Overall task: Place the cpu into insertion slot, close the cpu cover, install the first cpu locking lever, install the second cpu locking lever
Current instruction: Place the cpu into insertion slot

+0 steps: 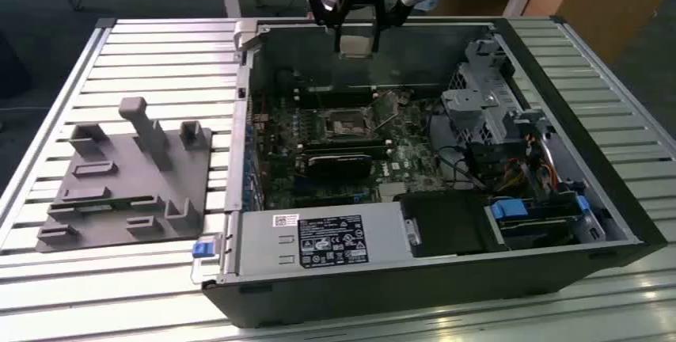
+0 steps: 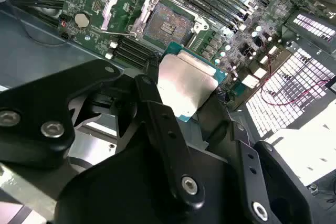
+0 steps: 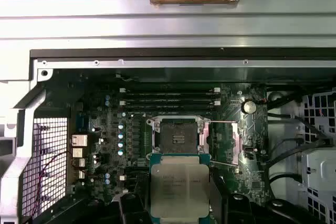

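Observation:
My gripper [image 1: 356, 41] hangs above the far wall of the open computer case, shut on the cpu [image 1: 357, 46]. In both wrist views the cpu [image 2: 189, 85] [image 3: 180, 190] shows as a silver-grey square chip on a green edge, clamped between the black fingers [image 2: 152, 98]. The insertion slot [image 3: 178, 136] [image 2: 168, 22] [image 1: 343, 125] lies bare on the motherboard, its dark centre showing, some way below the chip. The cpu cover [image 3: 223, 141] [image 2: 118, 11] is swung open beside the slot.
Memory slots [image 3: 170, 98] run along one side of the socket and a long black card [image 1: 338, 157] lies on the other. A drive cage [image 1: 486, 104] and cables fill the exterior view's right of the case. The power supply [image 1: 317, 241] sits at the front. A grey fixture plate [image 1: 127, 176] stands outside on the left.

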Available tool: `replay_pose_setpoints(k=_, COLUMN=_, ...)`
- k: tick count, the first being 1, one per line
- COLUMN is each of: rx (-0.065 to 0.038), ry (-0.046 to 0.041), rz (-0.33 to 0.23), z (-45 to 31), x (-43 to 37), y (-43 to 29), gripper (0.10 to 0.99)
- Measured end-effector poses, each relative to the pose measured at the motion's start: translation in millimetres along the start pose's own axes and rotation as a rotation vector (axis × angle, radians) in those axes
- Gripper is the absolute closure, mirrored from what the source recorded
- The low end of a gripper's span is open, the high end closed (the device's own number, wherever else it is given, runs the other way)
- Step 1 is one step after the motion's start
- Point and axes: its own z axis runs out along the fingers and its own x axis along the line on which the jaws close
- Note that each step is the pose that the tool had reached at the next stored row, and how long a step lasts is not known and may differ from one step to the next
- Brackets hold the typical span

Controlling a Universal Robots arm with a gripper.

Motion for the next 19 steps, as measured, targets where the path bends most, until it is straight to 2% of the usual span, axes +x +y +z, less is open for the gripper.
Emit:
replay_pose_setpoints(k=11, rx=0.000, ry=-0.0005, rz=0.006, z=0.0, x=0.0, y=0.0, gripper=0.545)
replay_pose_setpoints(k=16, rx=0.000, ry=-0.0043, rz=0.047, z=0.1, x=0.0, y=0.0, gripper=0.545)
replay_pose_setpoints(k=19, rx=0.000, ry=-0.0082, rz=0.092, z=0.4, x=0.0, y=0.0, gripper=0.545)
